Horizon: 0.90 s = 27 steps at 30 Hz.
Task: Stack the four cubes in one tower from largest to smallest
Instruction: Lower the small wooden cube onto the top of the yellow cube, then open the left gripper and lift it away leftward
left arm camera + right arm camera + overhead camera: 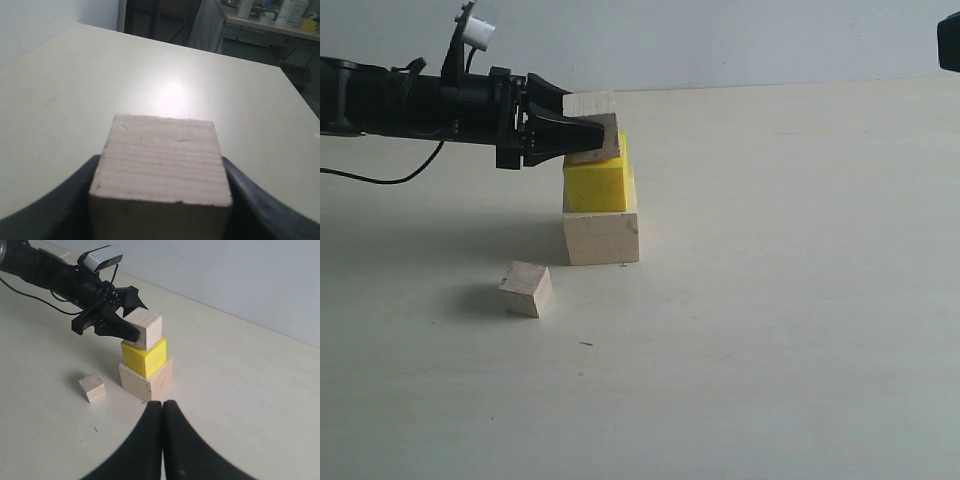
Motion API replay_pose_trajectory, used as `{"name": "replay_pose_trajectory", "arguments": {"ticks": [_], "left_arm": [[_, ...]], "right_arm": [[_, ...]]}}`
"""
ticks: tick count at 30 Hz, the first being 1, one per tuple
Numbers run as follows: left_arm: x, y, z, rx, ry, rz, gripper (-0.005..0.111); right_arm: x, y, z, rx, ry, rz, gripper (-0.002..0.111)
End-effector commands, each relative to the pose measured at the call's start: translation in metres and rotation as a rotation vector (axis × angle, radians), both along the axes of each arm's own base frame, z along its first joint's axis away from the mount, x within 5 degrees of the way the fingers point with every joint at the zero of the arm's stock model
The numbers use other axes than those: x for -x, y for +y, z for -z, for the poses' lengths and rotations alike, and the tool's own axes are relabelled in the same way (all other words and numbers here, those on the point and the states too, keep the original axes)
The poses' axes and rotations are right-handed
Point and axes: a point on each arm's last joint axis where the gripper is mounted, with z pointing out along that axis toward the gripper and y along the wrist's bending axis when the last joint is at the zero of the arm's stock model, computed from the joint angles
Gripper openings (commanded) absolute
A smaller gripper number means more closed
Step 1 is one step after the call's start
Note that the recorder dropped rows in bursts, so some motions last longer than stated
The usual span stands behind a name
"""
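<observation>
The large wood cube [602,237] stands on the table with the yellow cube [597,184] on top of it. My left gripper [582,131] is shut on the medium wood cube [592,108], which sits slightly tilted at the top of the yellow cube; whether it rests on it I cannot tell. In the left wrist view that medium cube [161,165] fills the space between the dark fingers [250,200]. The small wood cube [526,288] lies alone on the table, left of and in front of the stack. My right gripper [163,405] is shut and holds nothing, well away from the stack [146,375].
The left arm [410,100] reaches in from the left with a trailing black cable [380,180]. A dark part of the right arm [949,40] shows at the upper right corner. The pale table [800,300] spreads to the right of the stack.
</observation>
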Motion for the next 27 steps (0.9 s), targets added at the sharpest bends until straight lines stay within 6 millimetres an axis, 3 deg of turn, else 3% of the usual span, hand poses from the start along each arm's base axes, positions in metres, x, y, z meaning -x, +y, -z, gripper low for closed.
{"name": "replay_pose_trajectory", "arguments": {"ticks": [1,4,8,12,17,27], "left_arm": [[0.0030,0.0027,0.0112,-0.088,0.003,0.030,0.002],[0.0035,0.0009,0.0111,-0.087,0.003,0.033,0.015],[0.0033,-0.0012,0.0099,-0.074,0.005,0.025,0.043],[0.0028,-0.0019,0.0091,-0.065,0.010,0.017,0.059],[0.0026,-0.0019,0.0090,-0.062,0.025,0.013,0.066],[0.0018,-0.0021,0.0081,-0.051,0.029,0.002,0.067]], "right_arm": [[0.0008,-0.0012,-0.0007,-0.010,-0.016,0.010,0.000],[0.0008,-0.0012,-0.0007,-0.010,-0.016,0.010,0.000],[0.0008,-0.0012,-0.0007,-0.010,-0.016,0.010,0.000],[0.0008,-0.0012,-0.0007,-0.010,-0.016,0.010,0.000],[0.0009,-0.0011,-0.0005,-0.010,-0.014,0.009,0.000],[0.0009,-0.0011,-0.0005,-0.008,-0.016,0.008,0.000]]}}
